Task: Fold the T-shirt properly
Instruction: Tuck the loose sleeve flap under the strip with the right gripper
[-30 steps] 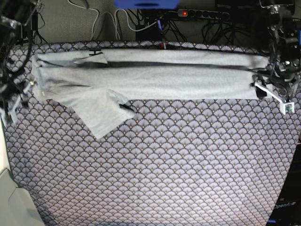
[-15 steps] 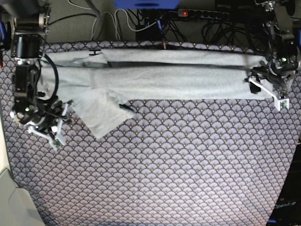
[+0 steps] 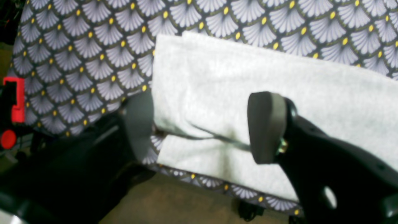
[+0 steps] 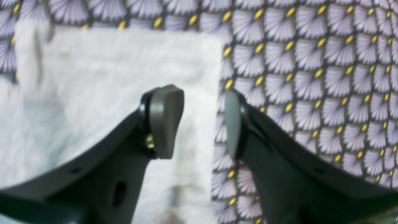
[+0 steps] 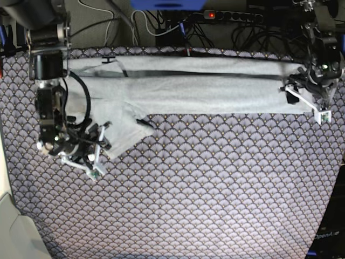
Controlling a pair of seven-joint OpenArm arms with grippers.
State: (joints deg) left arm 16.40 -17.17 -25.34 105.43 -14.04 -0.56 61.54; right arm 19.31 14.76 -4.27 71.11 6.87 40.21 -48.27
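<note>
Hovering both open, empty sets of fingers, right gripper [image 4: 202, 124] straddling the loose sleeve edge of the T-shirt [image 5: 215, 89], left gripper [image 3: 202, 130] over its opposite end, along the desk's [image 5: 215, 189] far edge.

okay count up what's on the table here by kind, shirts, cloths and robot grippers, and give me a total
T-shirt: 1
Tablecloth: 1
Grippers: 2, the left gripper and the right gripper, both open
Total: 4
</note>
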